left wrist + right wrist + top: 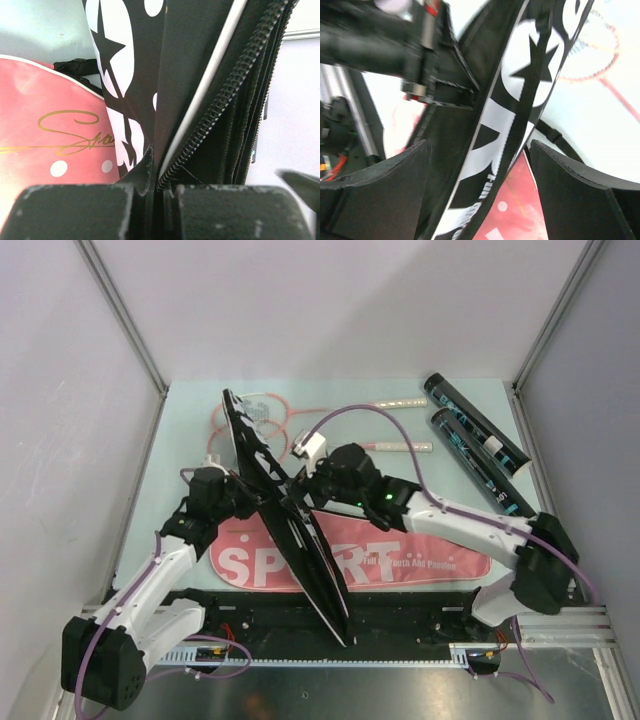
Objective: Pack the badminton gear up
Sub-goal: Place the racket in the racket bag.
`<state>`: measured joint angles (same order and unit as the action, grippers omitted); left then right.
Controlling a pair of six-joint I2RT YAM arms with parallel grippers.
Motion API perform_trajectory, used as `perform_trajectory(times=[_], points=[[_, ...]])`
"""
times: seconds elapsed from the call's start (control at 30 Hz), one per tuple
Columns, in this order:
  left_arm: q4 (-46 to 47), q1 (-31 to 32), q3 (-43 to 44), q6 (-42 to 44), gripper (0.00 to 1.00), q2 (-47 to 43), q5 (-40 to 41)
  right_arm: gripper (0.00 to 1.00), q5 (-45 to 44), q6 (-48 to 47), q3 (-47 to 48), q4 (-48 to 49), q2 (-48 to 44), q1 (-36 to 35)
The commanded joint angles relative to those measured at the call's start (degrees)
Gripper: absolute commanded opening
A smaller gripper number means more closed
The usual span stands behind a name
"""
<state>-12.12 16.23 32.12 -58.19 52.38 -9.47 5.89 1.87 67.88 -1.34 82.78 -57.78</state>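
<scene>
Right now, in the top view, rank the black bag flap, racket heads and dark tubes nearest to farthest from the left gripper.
1. Black bag flap, clamped in the left gripper.
2. Pink racket heads, back left.
3. Dark tubes, back right.

Count from the top view: 2 rackets, far racket (402, 400) and near racket (405, 447), heads partly hidden. 2 dark tubes, far tube (478, 427) and near tube (485, 463). 2 racket bags (400, 565); 2 arms, left arm (160, 570) and right arm (460, 525).
</scene>
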Motion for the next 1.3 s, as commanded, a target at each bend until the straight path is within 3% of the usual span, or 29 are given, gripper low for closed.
perform_trajectory(times=[0.0, 0.1, 0.2, 0.23, 0.27, 0.3, 0.33, 0.37, 0.4, 0.43, 0.67, 0.77, 0.93, 1.13, 1.2, 1.23, 1.27], points=[[1.8, 0.3, 4.9, -2.8, 0.0, -0.7, -1.7, 0.83, -3.8, -1.3, 0.4, 5.5, 9.3, -0.5], [0.8, 0.6, 6.0, -2.4, 0.0, -1.3, -0.2, 0.79, -5.4, -1.7, 0.6, 9.9, 14.1, -1.1], [-1.0, 1.2, 7.2, -0.3, 0.01, -1.8, 2.3, 0.65, -9.2, -5.4, 2.3, 10.0, 17.4, -2.2], [-1.3, 1.4, 7.6, 0.5, 0.01, -1.7, 2.5, 0.38, -9.4, -6.0, 2.8, 9.8, 18.2, -2.1], [-1.6, 1.5, 9.0, 3.4, 0.06, -1.5, 2.5, 0.26, -7.8, -7.3, 2.8, 9.5, 18.0, -1.1], [-2.7, 1.5, 9.9, 4.7, 0.35, -1.4, 2.9, 0.18, -6.8, -8.3, 2.8, 8.2, 17.9, -0.6], [-3.6, 1.4, 10.8, 5.6, 0.54, -1.6, 4.5, 0.06, -6.0, -9.2, 2.8, 7.7, 17.3, 0.1], [-4.4, 1.3, 12.9, 7.6, 0.69, -1.5, 5.1, 0.03, -0.8, -10.3, 2.8, 6.7, 17.0, 1.9], [-6.9, 0.7, 14.5, 8.7, 0.97, -0.8, 5.8, 0.01, 1.2, -13.2, 2.8, 4.6, 16.5, 2.8], [-8.6, -0.2, 16.4, 10.6, 1.0, -0.1, 6.0, 0.0, 3.1, -14.8, 2.8, 3.3, 15.4, 3.5], [-29.6, -17.8, 39.9, 10.0, 1.0, 16.6, 0.0, 0.0, 13.7, -24.0, 2.8, -5.7, 9.9, 9.3], [-30.6, -20.1, 44.3, 8.2, 1.0, 23.3, -1.1, 0.0, 14.3, -26.3, 2.7, -8.1, 9.3, 10.5], [-31.9, -21.3, 47.1, 6.3, 0.93, 30.7, -1.2, 0.0, 16.0, -26.2, 1.0, -5.8, 8.4, 10.9], [-33.3, -21.5, 44.4, 2.3, 0.83, 31.7, -0.3, 0.0, 19.7, -25.7, 0.7, -5.7, 9.6, 12.9], [-33.2, -21.5, 43.8, 1.5, 0.65, 31.6, 0.6, 0.0, 20.2, -25.7, 0.7, -5.5, 9.9, 13.4], [-33.1, -21.6, 43.9, 1.5, 0.36, 31.4, 0.9, 0.01, 19.1, -25.2, 0.7, -4.8, 10.3, 13.6], [-33.1, -21.6, 44.0, 1.5, 0.24, 31.3, 1.1, 0.12, 18.0, -21.9, 0.9, -3.9, 10.4, 13.8]])
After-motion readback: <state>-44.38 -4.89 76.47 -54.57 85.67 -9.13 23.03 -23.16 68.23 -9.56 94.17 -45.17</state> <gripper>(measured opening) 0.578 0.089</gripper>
